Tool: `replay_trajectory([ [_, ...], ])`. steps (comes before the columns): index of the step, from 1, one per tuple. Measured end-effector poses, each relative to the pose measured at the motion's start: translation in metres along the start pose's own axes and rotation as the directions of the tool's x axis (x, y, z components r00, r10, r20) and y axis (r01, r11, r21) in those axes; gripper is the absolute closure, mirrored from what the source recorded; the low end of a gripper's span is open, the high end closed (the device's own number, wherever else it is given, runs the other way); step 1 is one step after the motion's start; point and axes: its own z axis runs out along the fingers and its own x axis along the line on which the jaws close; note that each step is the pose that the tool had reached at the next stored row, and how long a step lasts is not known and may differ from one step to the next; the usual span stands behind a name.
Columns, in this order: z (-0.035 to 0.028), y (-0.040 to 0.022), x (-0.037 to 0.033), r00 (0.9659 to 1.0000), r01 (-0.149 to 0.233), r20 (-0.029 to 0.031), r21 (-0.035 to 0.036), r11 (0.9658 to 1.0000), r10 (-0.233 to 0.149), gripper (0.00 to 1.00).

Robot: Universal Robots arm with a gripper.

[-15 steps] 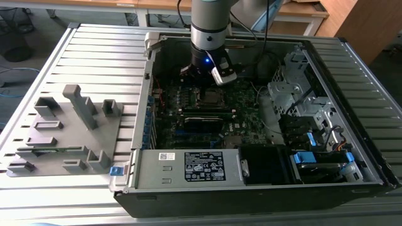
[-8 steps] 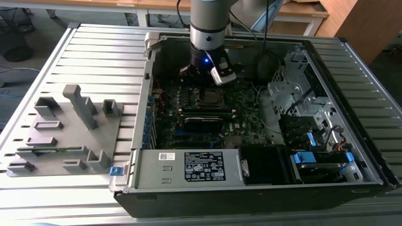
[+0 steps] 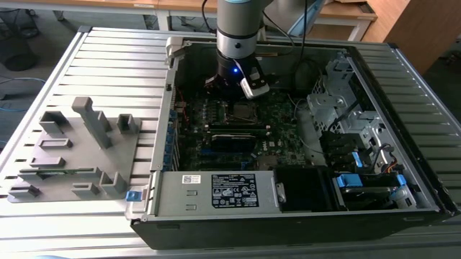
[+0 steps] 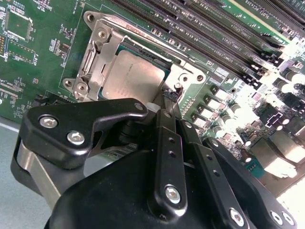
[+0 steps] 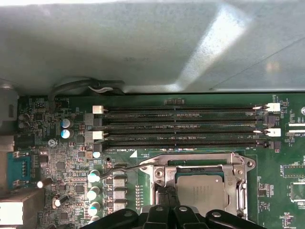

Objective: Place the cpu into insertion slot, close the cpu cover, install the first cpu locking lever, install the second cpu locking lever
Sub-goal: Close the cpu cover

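While the exterior view frames the arm, the second wrist view has the gripper pinched together beside the cpu.

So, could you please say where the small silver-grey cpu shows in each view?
Exterior view: small silver-grey square cpu directly beside the black hand.
Second wrist view: cpu just beyond the hand, inside the silver metal frame.
First wrist view: cpu beyond the hand, same frame.
Shared landmark: long black memory slots alongside.

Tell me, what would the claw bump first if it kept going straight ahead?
Probably the metal frame around the chip; the claw points at its edge beside the chip, though depth is unclear.
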Motion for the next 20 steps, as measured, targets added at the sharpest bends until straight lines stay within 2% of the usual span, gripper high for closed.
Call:
replay_trajectory([
  [12, 0.0019, 0.0, 0.0009, 1.0, 0.0, 0.0003, -0.0004, 1.0, 0.0, 0.89],
  [16, 0.0038, -0.0003, 0.0019, 1.0, 0.0, -0.0005, 0.0032, 1.0, 0.0, 0.89],
  [20, 0.0042, -0.0001, 0.0019, 1.0, 0.0, 0.0002, 0.003, 1.0, 0.0, 0.89],
])
